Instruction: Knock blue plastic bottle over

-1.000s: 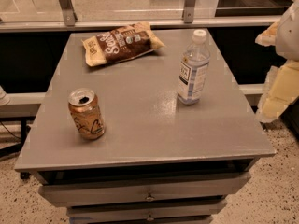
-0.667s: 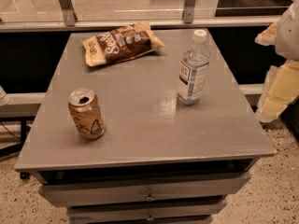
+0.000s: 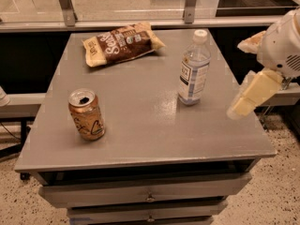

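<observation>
The blue plastic bottle (image 3: 193, 69) is seen standing upright on the right side of the gray table (image 3: 140, 139). The gripper (image 3: 236, 78) is held past the table's right edge, near the bottle but not touching it. Its fingers are spread apart, and nothing is held. A gold can (image 3: 86, 115) is stood front left. A snack bag (image 3: 122, 43) is laid at the back.

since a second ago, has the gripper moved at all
Yes. The gripper has come left, toward the blue plastic bottle: it now reaches in over the right edge of the table, which it barely met before.
</observation>
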Motion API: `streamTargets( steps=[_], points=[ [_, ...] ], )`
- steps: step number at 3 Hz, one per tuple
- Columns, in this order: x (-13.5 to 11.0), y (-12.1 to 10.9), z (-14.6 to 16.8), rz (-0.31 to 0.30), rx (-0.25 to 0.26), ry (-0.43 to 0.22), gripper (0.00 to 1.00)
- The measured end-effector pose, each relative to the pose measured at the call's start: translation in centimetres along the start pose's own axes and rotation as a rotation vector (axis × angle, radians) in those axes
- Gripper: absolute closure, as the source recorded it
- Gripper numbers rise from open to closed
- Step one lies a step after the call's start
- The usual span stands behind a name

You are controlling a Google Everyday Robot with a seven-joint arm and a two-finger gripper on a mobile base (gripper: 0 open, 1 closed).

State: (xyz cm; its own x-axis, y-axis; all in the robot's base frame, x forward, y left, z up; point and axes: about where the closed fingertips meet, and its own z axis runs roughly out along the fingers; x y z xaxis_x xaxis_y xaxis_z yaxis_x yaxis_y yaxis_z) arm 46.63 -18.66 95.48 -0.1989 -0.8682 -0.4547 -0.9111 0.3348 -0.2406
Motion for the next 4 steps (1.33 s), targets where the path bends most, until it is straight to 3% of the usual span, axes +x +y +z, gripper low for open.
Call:
streamTargets(
  steps=[2, 4],
  points=[
    [-2.0, -2.3, 4.5, 0.094, 0.09, -0.22, 0.0],
    [-6.8, -3.5, 8.0, 0.23, 0.14, -0.36, 0.0]
  ],
)
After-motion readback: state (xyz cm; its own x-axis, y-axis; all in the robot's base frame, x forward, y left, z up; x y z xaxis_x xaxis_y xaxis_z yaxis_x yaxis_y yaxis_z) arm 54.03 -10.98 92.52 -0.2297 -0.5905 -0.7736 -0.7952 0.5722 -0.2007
